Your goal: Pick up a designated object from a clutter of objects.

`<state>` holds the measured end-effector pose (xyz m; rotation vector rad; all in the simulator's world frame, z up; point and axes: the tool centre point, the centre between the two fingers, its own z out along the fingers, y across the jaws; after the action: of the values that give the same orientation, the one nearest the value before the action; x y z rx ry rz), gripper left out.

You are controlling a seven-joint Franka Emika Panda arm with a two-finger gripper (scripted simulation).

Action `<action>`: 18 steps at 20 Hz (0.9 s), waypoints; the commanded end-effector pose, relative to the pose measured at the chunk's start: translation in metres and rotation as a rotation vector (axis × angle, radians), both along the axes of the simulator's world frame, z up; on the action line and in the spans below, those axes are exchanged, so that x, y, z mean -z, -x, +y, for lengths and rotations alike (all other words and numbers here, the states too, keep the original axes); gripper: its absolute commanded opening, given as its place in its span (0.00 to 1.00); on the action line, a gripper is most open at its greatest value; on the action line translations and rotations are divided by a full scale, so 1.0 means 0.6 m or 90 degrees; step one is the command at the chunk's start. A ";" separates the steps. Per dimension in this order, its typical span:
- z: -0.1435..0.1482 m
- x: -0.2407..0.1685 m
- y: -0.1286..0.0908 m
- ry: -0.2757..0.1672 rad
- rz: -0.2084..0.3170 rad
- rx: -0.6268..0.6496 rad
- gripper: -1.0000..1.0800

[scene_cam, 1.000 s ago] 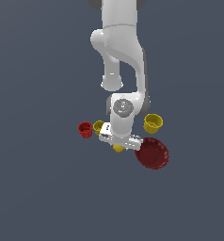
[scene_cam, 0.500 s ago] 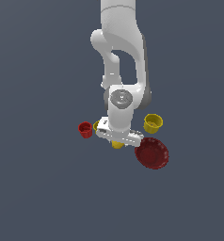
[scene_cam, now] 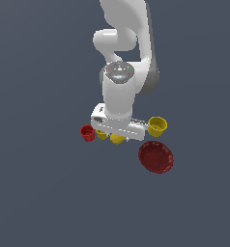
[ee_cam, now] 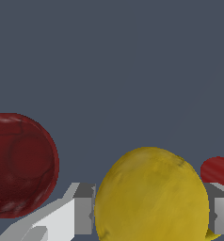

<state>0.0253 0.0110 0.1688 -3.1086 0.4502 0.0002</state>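
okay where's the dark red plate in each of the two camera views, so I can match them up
Exterior view: the dark red plate lies toward the exterior view's right, below the larger yellow cup in the picture.
Wrist view: the plate is the big dark red round shape beside one gripper finger.
Shared landmark: the yellow ball between the gripper's fingers appears in both.
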 end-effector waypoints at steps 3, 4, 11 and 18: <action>-0.016 -0.084 -0.006 0.000 0.000 0.000 0.00; -0.019 -0.102 -0.008 0.000 0.000 0.000 0.00; -0.042 -0.225 -0.019 0.000 0.000 0.000 0.00; -0.062 -0.332 -0.032 0.000 0.000 0.000 0.00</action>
<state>0.0434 -0.0240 0.3550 -3.1082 0.4506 -0.0015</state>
